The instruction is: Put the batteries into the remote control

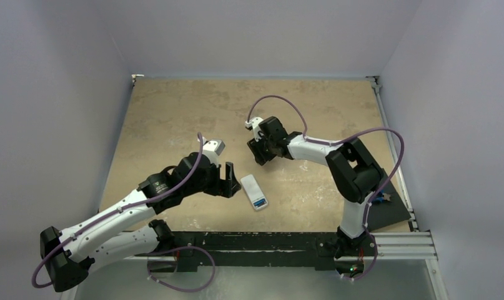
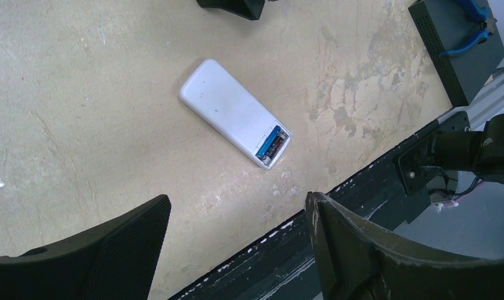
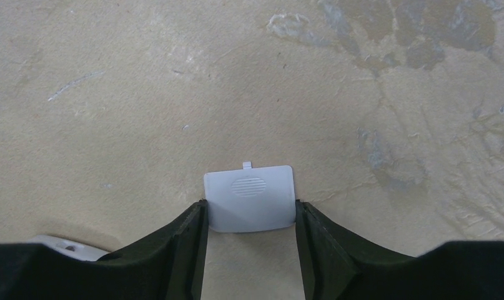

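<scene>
Remote control (image 1: 254,192) lies back-up on the worktop (image 1: 174,112), toward the 6 o'clock edge in the top view. Its long axis runs from 11 o'clock to 5 o'clock. The open battery bay is at the 5 o'clock end, pointing at the arm bases. Both batteries (image 2: 271,142) sit in that bay side by side, one blue and one dark. The left gripper (image 1: 228,180) hovers just beside the remote at its 9 o'clock, fingers spread wide with nothing between them. The right gripper (image 1: 260,153) is down near the remote's 12 o'clock. Its fingers (image 3: 190,250) flank a small white cover (image 3: 250,199) that lies flat, and they seem to pinch its two side edges.
</scene>
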